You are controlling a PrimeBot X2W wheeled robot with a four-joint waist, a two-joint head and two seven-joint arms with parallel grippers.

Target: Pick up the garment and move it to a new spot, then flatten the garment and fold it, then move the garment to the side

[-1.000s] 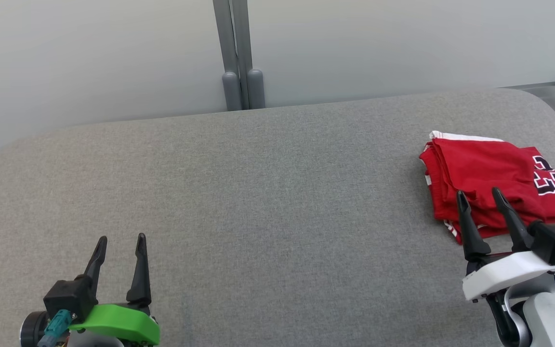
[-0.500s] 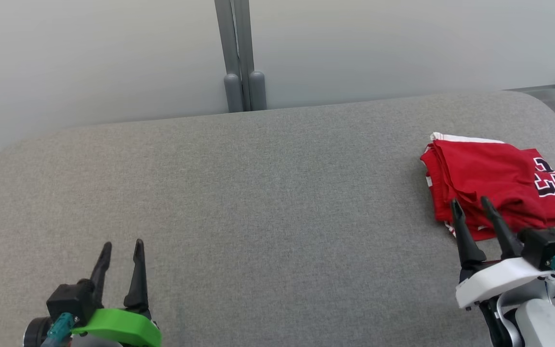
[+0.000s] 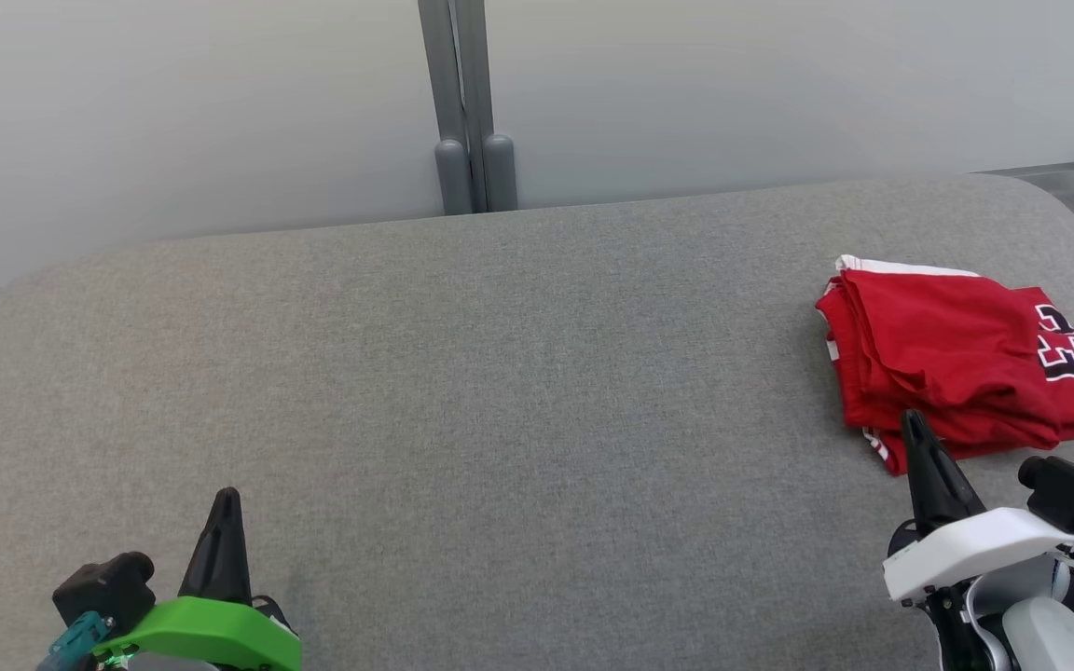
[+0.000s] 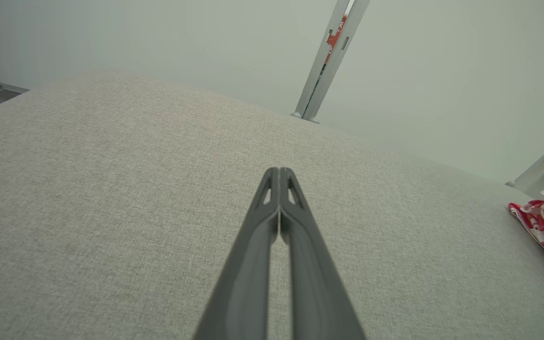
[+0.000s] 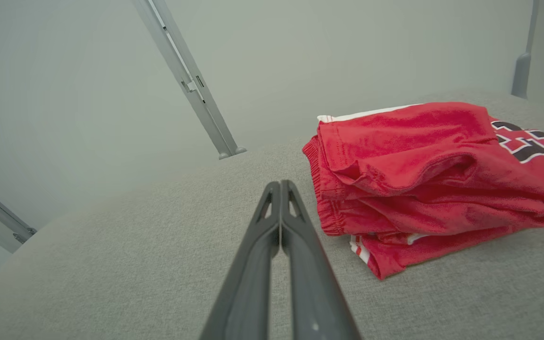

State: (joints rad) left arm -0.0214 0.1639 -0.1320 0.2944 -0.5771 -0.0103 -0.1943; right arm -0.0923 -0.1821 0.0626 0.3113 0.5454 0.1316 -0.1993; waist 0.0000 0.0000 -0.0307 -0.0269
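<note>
The red garment (image 3: 956,359) lies folded in a thick bundle at the right edge of the head view, on the grey fabric worktop (image 3: 500,373). It has a white band along its upper edge and black-and-white numerals on its right end (partly turned under the fold, so hard to read). The right claw (image 3: 913,421) sits at the lower right, its two dark fingers pressed together into one point and holding nothing. Its tip is just at the garment's lower-left corner, and the right wrist view shows a strip of grey fabric between the tip and the bundle. The left claw (image 3: 226,496), at the lower left, is likewise pinched closed on nothing, well apart from the garment. A grey post (image 3: 467,102) stands against the pale wall at the upper middle.
</note>
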